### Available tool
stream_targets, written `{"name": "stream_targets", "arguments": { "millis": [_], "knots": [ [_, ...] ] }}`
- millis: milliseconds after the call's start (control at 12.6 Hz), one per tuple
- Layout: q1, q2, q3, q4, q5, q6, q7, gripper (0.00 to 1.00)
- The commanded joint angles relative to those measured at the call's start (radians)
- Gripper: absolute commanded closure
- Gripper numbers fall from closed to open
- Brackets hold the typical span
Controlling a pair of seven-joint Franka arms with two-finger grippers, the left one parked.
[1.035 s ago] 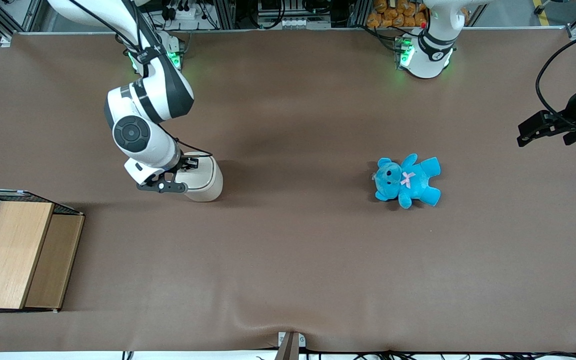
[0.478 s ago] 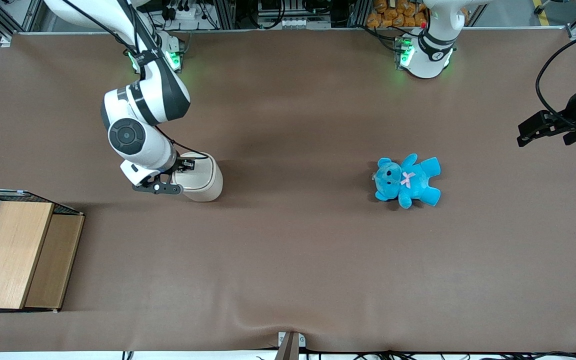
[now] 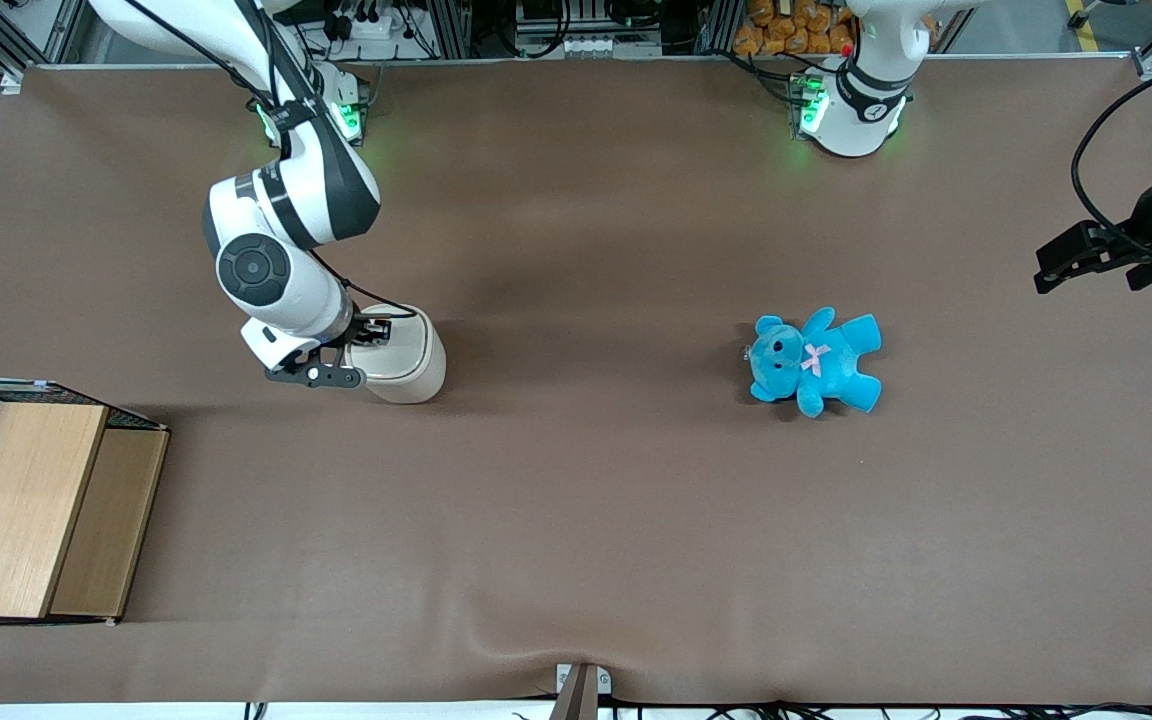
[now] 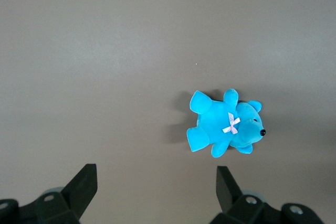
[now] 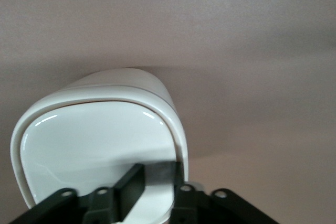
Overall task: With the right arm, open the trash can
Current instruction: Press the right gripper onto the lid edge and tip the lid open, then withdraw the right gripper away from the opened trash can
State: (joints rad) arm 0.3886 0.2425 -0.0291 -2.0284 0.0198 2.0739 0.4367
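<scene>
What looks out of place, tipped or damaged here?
Nothing stands out. The trash can stands upright with its lid flat and closed, the right arm's hand over the lid's edge. The blue teddy bear lies alone toward the parked arm's end.

Trash can (image 5: 100,129): glossy smooth plastic. Table (image 3: 596,520): matt brown cloth. Teddy (image 3: 816,362): plush.
</scene>
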Motion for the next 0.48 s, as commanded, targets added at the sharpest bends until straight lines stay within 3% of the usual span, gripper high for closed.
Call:
{"name": "stream_targets", "arguments": {
  "millis": [0, 398],
  "knots": [
    [-0.008, -0.009, 0.006, 0.139, 0.005, -0.177, 0.025, 0.00],
    [-0.033, -0.058, 0.000, 0.385, 0.003, -0.415, 0.019, 0.00]
  ]
}}
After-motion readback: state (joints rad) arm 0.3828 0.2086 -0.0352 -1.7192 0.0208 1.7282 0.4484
